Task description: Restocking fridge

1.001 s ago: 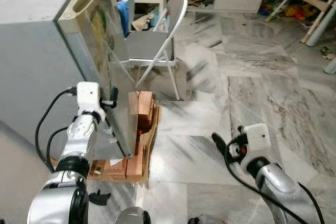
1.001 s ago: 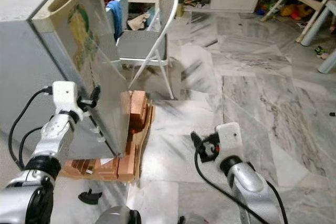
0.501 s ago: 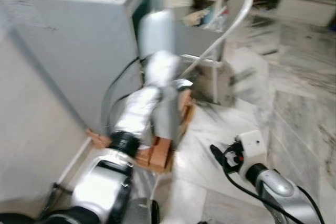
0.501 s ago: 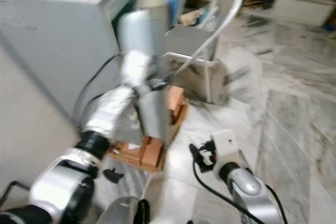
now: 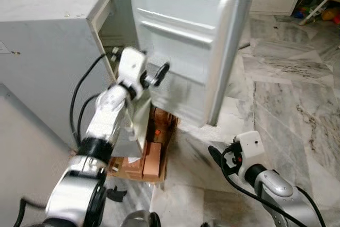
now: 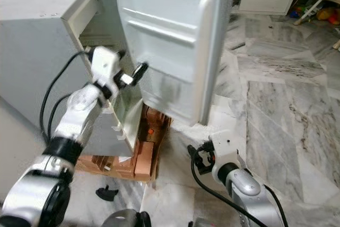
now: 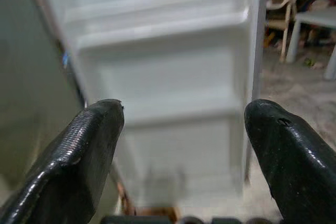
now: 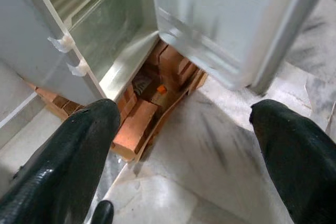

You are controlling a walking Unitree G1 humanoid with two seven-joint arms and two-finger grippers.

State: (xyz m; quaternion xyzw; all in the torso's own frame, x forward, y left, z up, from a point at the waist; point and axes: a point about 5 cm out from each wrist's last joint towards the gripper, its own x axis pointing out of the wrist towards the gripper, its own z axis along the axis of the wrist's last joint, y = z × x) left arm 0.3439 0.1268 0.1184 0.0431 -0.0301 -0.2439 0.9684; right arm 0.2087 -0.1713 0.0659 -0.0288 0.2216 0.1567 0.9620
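Nearest to me, my right gripper [image 5: 217, 158] hung low over the marble floor [image 5: 287, 99], its two black fingers spread wide with nothing between them, pointed toward the foot of the fridge. Just beyond it lay the stack of reddish bricks [image 5: 151, 155] on flattened cardboard that props the cabinet up, rough and blocky against the glossy grey-veined tiles. Further in, my left gripper [image 5: 159, 72] was raised just in front of the inner face of the fridge door [image 5: 186, 41], its fingers parted and gripping nothing; whether a tip was touching the liner I could not tell. The door stood swung wide, showing a moulded white plastic liner with smooth ribbed shelf rails and rounded corners, all bare. Behind my left arm stood the fridge [image 5: 53, 41] itself, a boxy grey metal cabinet with a matte top; through the right wrist camera I could make out a pale interior, with small whitish bits stuck on the cabinet's front edge. I judged this to be the opening step, essentially finished, with no stock in either gripper. The next move, as I read it, called for drawing the left arm clear of the door without nudging it shut, then finding the items to load.
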